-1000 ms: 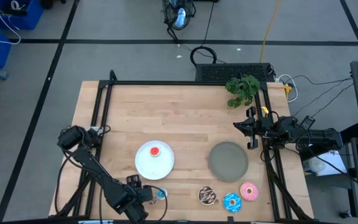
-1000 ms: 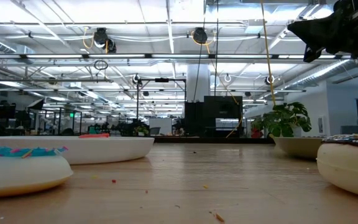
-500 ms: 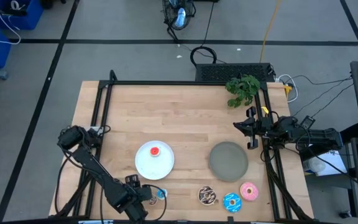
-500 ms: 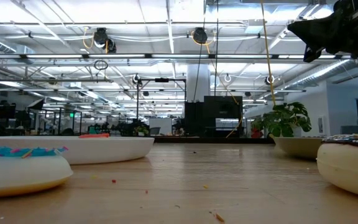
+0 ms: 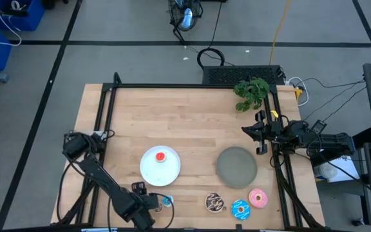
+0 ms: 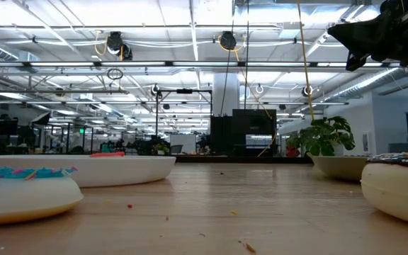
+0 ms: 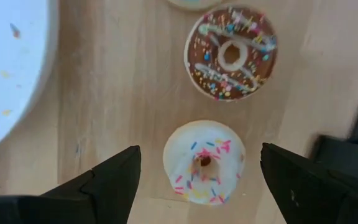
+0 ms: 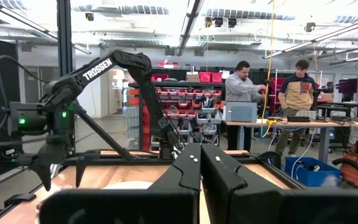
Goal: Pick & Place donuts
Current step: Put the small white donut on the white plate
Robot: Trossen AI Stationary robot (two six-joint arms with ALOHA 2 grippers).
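My left gripper is open near the table's near edge, pointing down. Its fingers stand on either side of a small white-iced donut with coloured sprinkles, which lies flat on the wood without being touched. The chocolate donut with sprinkles lies beyond it, next to a blue-iced donut. A tiny red donut rests on the white plate. My right gripper is shut and waits above the table's right edge. The other tiny donuts are to the right of my left gripper, near the near edge.
The grey plate sits right of the white plate. A green plant stands at the far right corner. A black frame rail runs along the far edge and down both sides. Two people stand in the room beyond.
My left arm has come down slightly toward the table, while its open gripper has stayed over the white-iced donut. The donuts and plates have not moved.
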